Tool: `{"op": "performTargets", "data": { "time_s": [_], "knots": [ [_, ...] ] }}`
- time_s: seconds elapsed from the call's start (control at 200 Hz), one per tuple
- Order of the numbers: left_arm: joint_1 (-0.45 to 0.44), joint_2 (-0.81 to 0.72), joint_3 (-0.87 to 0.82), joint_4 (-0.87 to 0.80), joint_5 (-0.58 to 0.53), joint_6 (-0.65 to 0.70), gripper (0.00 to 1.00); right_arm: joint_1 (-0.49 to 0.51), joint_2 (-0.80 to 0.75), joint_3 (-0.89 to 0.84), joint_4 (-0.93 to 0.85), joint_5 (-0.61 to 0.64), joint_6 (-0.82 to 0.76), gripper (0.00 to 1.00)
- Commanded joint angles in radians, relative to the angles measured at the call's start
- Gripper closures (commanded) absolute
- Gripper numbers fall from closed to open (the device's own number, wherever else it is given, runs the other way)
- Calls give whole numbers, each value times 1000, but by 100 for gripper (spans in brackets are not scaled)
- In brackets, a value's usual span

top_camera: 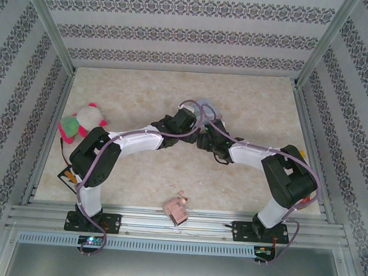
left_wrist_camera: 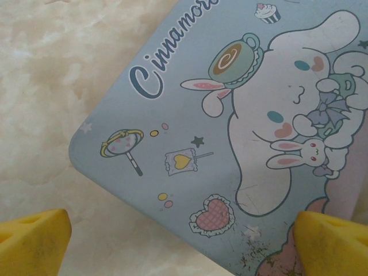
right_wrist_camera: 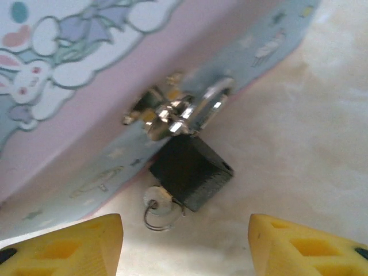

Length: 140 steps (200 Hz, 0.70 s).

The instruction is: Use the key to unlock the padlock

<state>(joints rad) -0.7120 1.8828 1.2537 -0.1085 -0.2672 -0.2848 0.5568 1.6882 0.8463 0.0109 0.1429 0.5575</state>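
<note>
My left arm [top_camera: 130,144] and right arm [top_camera: 249,154] match: white link shells between black joint housings, black bolted base plates [top_camera: 91,222], a lilac cable [top_camera: 188,103] strung along each. On my wrist feeds, the jaws end in blocky yellow pads [right_wrist_camera: 69,247] with moulded recesses.

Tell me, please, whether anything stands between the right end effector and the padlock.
Nothing blocking is visible. In the right wrist view the padlock hangs from the hasp of the tin; between it and the open right end effector lie only bare table and the small key ring at its lower corner.
</note>
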Motion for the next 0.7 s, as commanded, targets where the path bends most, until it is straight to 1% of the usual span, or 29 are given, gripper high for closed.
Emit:
{"op": "performTargets", "data": {
  "time_s": [0.0,0.25,0.39,0.46,0.575,0.695],
  "knots": [
    [18,26,-39,-118,-7,12,1,15,39,42,-26,24,-58,40],
    [22,25,-46,-122,-1,4,1,2,92,53,-40,39,-33,40],
    [24,21,-54,-123,-4,4,1,-23,101,39,-32,40,-16,43],
    [24,18,-57,-122,-5,3,1,-40,93,27,-14,33,-14,48],
    [26,12,-63,-122,-9,1,1,-69,81,22,2,21,-12,63],
    [26,5,-72,-120,-9,1,1,-102,74,23,34,-26,-4,70]
  ]
}}
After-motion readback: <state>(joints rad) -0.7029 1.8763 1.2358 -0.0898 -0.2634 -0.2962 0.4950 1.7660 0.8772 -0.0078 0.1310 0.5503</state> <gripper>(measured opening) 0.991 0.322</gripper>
